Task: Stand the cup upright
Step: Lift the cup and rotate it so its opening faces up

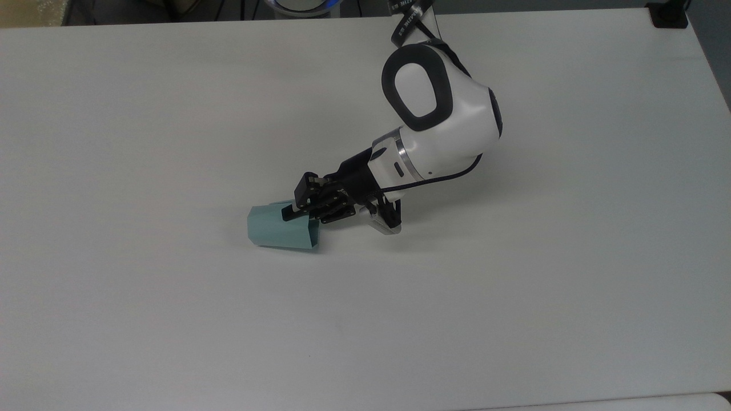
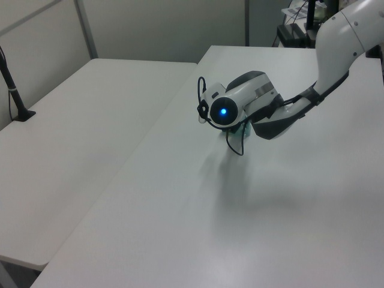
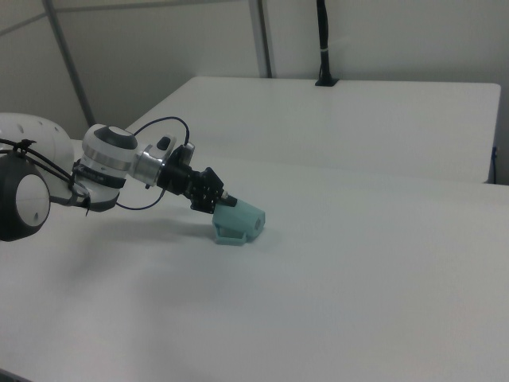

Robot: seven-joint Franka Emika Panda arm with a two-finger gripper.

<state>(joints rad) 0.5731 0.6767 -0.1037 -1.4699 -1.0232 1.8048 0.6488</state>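
The pale teal cup (image 1: 274, 233) lies on its side on the white table (image 1: 171, 114), its wide mouth toward the top view's right and its narrow base toward the top view's left. My gripper (image 1: 296, 212) reaches in low from the top view's right and is shut on the cup's wall at the rim. In the right view the cup (image 3: 241, 224) rests with its handle low on the near side, and the gripper (image 3: 220, 208) meets its mouth end. The left view has my wrist in front, leaving a teal sliver of the cup (image 2: 244, 129).
A second white table (image 3: 358, 119) stands beside this one, with a black post (image 3: 322, 40) clamped at its far edge. A black clamp (image 1: 668, 16) sits at the top view's upper right corner. The arm's wrist (image 1: 440, 108) hangs over the table's middle.
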